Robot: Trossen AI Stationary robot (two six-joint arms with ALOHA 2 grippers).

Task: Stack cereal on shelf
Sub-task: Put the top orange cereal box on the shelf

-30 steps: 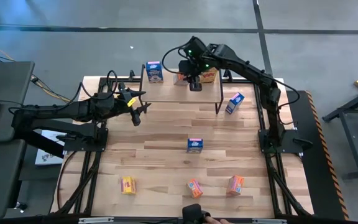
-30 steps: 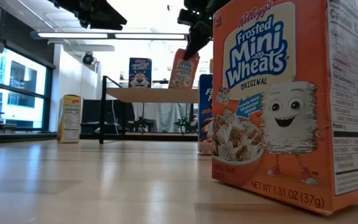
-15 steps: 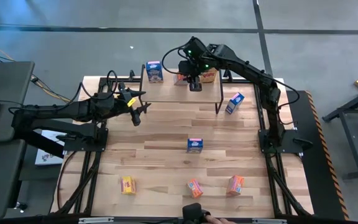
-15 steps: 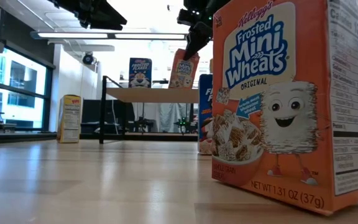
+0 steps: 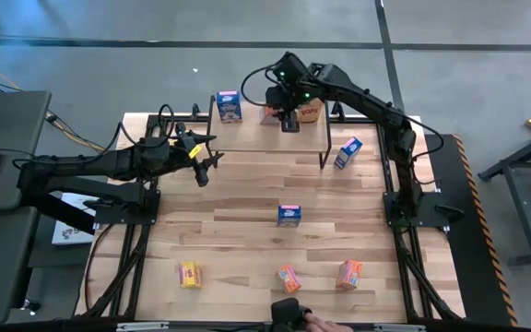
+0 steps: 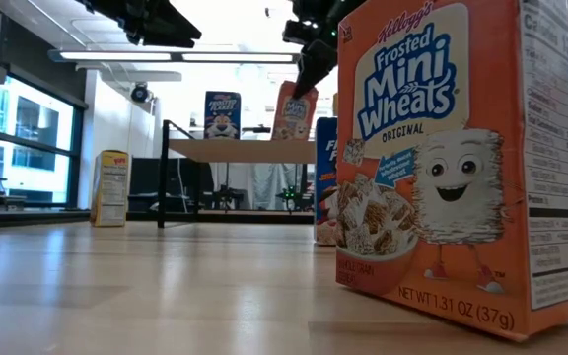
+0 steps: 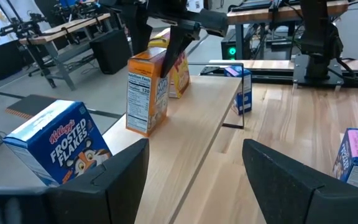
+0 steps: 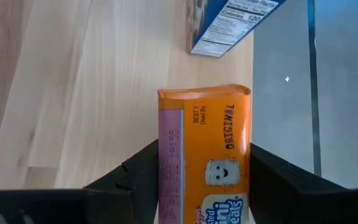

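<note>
Orange cereal box [image 7: 146, 92], clamped in the right gripper's [image 5: 288, 112] fingers, stands tilted on the shelf [image 5: 275, 138] and should stay standing once released.

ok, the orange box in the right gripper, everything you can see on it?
The orange Frosted Mini-Wheats box is small printed cardboard, with "ORIGINAL", a best-by stamp on its top flap and a nutrition panel on one side. It stands near upright, slightly tilted, on the shelf, mid-plank, between a blue Frosted Flakes box and a yellow box. The right gripper clamps its upper part, one finger per side. Whether its base rests fully on the plank cannot be told.
</note>
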